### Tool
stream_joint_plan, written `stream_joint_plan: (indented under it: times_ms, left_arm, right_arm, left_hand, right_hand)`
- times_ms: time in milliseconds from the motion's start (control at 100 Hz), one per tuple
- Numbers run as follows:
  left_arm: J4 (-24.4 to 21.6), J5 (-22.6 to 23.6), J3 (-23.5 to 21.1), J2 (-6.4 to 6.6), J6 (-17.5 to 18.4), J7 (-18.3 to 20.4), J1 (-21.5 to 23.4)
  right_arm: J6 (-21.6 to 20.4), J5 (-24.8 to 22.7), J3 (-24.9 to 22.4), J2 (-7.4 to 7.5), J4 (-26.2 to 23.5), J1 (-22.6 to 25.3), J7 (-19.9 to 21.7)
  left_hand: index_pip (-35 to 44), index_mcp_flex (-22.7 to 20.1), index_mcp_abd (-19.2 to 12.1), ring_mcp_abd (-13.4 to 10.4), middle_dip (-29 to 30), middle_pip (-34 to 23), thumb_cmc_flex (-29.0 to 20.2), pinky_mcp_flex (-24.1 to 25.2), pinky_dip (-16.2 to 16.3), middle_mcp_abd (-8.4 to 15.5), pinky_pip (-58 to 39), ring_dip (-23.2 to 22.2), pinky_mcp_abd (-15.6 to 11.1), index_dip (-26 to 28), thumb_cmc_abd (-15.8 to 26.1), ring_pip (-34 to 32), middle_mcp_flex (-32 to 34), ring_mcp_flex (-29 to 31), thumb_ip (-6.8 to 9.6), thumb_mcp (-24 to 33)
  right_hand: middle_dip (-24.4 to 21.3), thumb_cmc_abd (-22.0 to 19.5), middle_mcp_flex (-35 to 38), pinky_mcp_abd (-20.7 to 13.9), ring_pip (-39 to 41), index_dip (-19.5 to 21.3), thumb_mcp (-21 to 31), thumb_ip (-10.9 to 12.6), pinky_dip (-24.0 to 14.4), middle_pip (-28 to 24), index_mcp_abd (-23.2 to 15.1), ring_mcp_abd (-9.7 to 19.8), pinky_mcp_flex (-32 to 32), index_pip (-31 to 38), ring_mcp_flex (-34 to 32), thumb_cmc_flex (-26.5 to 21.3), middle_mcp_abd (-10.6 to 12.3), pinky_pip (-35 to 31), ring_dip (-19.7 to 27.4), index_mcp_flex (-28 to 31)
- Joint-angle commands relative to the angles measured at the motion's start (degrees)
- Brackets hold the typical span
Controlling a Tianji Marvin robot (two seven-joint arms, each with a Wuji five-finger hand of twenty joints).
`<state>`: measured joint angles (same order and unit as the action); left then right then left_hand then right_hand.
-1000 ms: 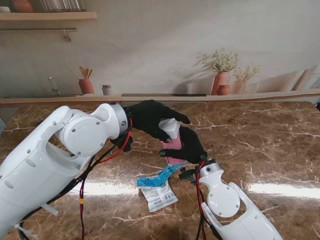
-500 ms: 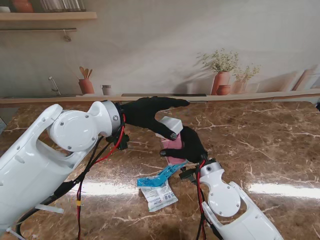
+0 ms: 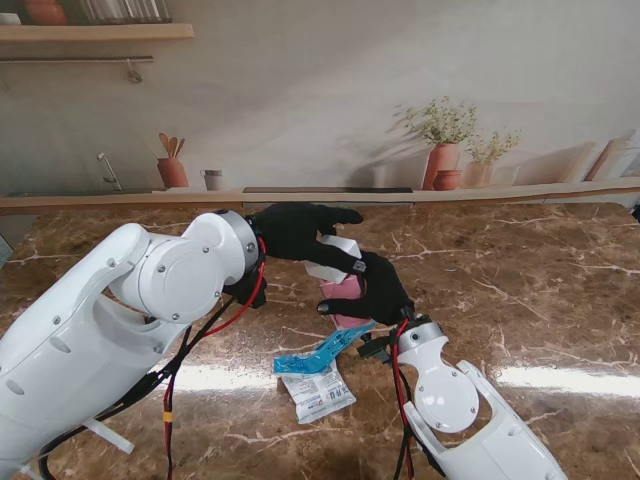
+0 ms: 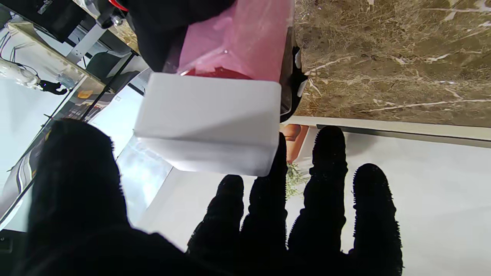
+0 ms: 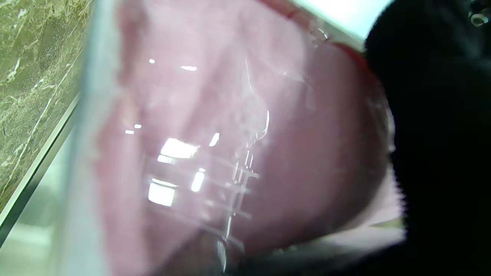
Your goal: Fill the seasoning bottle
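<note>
While the right hand (image 3: 375,290) gripped the pink seasoning bottle (image 3: 343,292) in the air above the marble table (image 3: 520,290), the left hand (image 3: 300,232) hovered just over its white lid (image 4: 209,122), fingers (image 4: 330,172) spread; whether they pinched it, I could not tell.

marble table (image 3: 520,290) | terracotta plant pots (image 3: 443,160) on back ledge | wall shelf (image 3: 95,32) upper left
</note>
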<state>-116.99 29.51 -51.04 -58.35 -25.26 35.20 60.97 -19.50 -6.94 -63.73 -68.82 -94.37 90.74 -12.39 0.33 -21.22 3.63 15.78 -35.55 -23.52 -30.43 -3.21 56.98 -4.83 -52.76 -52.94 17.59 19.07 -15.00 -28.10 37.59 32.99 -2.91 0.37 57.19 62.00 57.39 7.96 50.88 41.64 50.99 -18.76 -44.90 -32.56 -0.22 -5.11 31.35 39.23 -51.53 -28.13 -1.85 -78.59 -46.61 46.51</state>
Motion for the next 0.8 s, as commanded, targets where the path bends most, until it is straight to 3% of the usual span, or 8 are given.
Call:
stream_joint_plan:
  times_ms: [0,70,110,190,350,440,580,790]
  left_arm:
    - [-0.2,0.9,0.4,0.07,0.4,0.5,-0.4]
    - [-0.2,0.5,0.4,0.32,1.3,1.7,-0.7]
    - [-0.3,0.3,0.2,0.44,2.3,2.3,-0.8]
    - [-0.2,-0.1,-0.6,0.60,5.3,3.1,-0.6]
    - [0.3,-3.9,-2.3,1.74,10.9,8.5,-1.7]
    - [1.3,-10.7,-3.0,2.55,11.0,12.3,-3.0]
    - [1.4,-10.2,-4.7,2.23,11.4,10.7,-1.3]
    - [-0.2,-5.8,-5.5,1.09,5.9,4.5,2.0]
  right_arm:
    - [0.3,0.2,0.0,-0.12,-0.2,0.0,0.5]
    - [0.4,0.4,0.0,-0.14,-0.3,0.1,0.5]
    - [0.5,0.4,0.0,-0.14,-0.4,0.1,0.5]
    - [0.5,0.8,-0.1,-0.17,-0.5,0.2,0.5]
    - [0.7,1.1,-0.3,-0.21,-0.6,0.3,0.5]
    - [0.7,1.4,-0.3,-0.22,-0.6,0.3,0.5]
    - [0.7,1.4,-0.2,-0.23,-0.6,0.2,0.6]
    - [0.7,1.3,-0.2,-0.19,-0.6,0.1,0.7]
  left_hand:
    - [9.8,-0.6,0.1,0.0,-3.1,-4.2,-2.9,1.3,-1.1,2.9,-1.8,-1.1,2.0,-0.2,-0.9,-1.1,3.3,2.0,2.23,-0.5]
    - [9.5,0.2,-0.6,-1.5,-3.1,-3.2,-10.8,2.9,-1.8,5.5,-0.4,-0.4,1.6,-0.6,-3.0,0.7,2.1,-0.2,2.95,2.7]
    - [9.7,0.4,-1.7,-2.7,-1.6,-1.8,-6.9,3.9,-1.6,6.7,1.5,1.3,0.8,-1.2,-8.2,2.8,1.2,-2.0,0.98,25.1]
    - [9.7,0.6,-3.9,-4.7,1.5,0.8,-7.4,6.3,-1.7,8.1,5.2,4.4,-4.4,-1.6,-13.4,7.0,0.2,-5.7,-0.62,47.8]
    - [8.4,5.8,-10.9,-9.4,15.4,12.6,-13.4,8.4,-6.4,9.1,21.6,13.7,-12.0,-3.4,-13.8,16.4,-12.4,-16.4,-1.51,56.3]
    - [6.1,11.4,-12.1,-12.0,22.3,16.9,-15.5,9.1,-4.9,10.2,36.8,20.4,-15.2,-4.6,-13.3,21.2,-26.6,-26.1,-1.51,53.2]
    - [-1.5,13.5,-7.9,-9.9,28.6,24.6,-4.8,7.9,-13.7,6.1,42.3,24.6,-13.9,-7.1,-16.5,23.5,-31.6,-31.1,-1.42,32.5]
    - [2.5,12.9,1.7,-4.8,17.2,20.4,-2.7,9.9,0.7,1.5,35.2,20.1,-9.0,0.9,-3.3,18.3,-30.2,-24.2,1.94,1.2]
  right_hand:
    - [2.6,-23.9,4.0,-0.2,8.6,5.5,16.5,3.1,-0.9,-5.4,-17.8,5.4,0.2,11.8,-6.7,-15.2,7.9,-2.4,-2.9,8.9]
    - [2.6,-23.9,3.9,-0.2,8.6,5.5,16.5,3.1,-0.9,-5.4,-17.8,5.4,0.2,11.8,-6.7,-15.2,7.9,-2.4,-2.9,8.9]
    - [2.6,-23.9,4.0,-0.2,8.6,5.6,16.5,3.1,-0.9,-5.5,-17.8,5.5,0.2,11.8,-6.7,-15.2,7.9,-2.4,-2.9,8.9]
    - [2.6,-23.9,4.0,-0.2,8.6,5.6,16.5,3.1,-0.9,-5.4,-17.8,5.5,0.2,11.8,-6.7,-15.2,7.9,-2.4,-2.9,8.9]
    - [2.6,-23.9,3.9,-0.1,8.6,5.5,16.5,3.1,-0.9,-5.4,-17.8,5.4,0.2,11.7,-6.6,-15.2,7.9,-2.3,-3.0,8.9]
    - [2.7,-23.9,3.9,-0.1,8.6,5.6,16.5,3.1,-0.9,-5.4,-17.7,5.4,0.2,11.7,-6.6,-15.2,7.9,-2.3,-3.0,8.9]
    - [2.6,-23.9,4.0,-0.1,8.6,5.6,16.5,3.1,-0.9,-5.5,-17.8,5.4,0.2,11.7,-6.7,-15.2,7.9,-2.3,-3.0,9.0]
    - [2.6,-23.9,4.0,-0.1,8.6,5.6,16.5,3.1,-0.9,-5.5,-17.8,5.4,0.2,11.7,-6.7,-15.2,7.9,-2.3,-3.0,9.1]
